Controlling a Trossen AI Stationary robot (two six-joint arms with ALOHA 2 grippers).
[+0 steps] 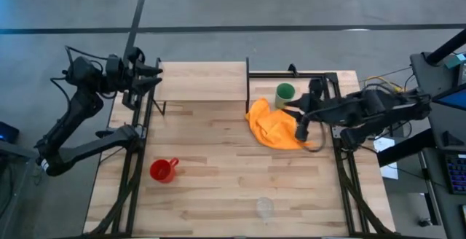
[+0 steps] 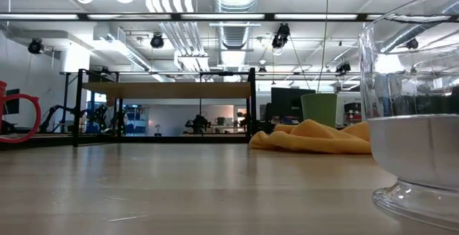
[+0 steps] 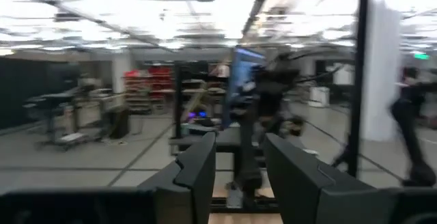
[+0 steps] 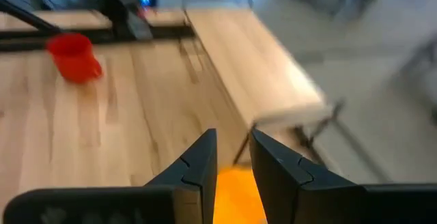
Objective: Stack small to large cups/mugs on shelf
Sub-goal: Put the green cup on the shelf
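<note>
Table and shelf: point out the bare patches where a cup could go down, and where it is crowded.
The shelf top is bare throughout. The table is free across its middle, between the red mug and the clear cup. Crowded: the far right corner, where the orange cloth, green cup and right gripper bunch together. The left gripper waits beside the shelf.

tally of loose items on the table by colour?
Red: 1, the red mug
Green: 1, the green cup
Clear: 1, the clear cup
Orange: 1, the orange cloth
Total: 4
</note>
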